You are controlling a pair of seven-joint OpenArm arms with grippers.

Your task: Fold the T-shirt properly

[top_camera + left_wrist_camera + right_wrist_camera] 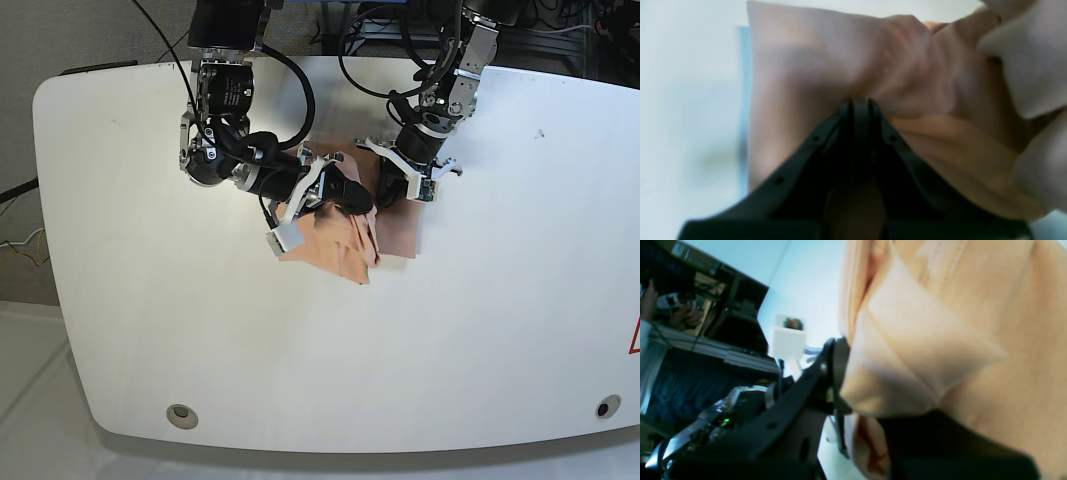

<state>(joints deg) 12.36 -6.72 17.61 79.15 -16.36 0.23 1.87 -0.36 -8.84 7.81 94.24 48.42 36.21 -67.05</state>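
Both wrist views show each hand [858,103] [840,380] pinching T-shirt [345,240] fabric.

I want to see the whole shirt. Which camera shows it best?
The base view: the whole T-shirt lies bunched on the table between both arms. The two wrist views show only blurry close-up folds of cloth.
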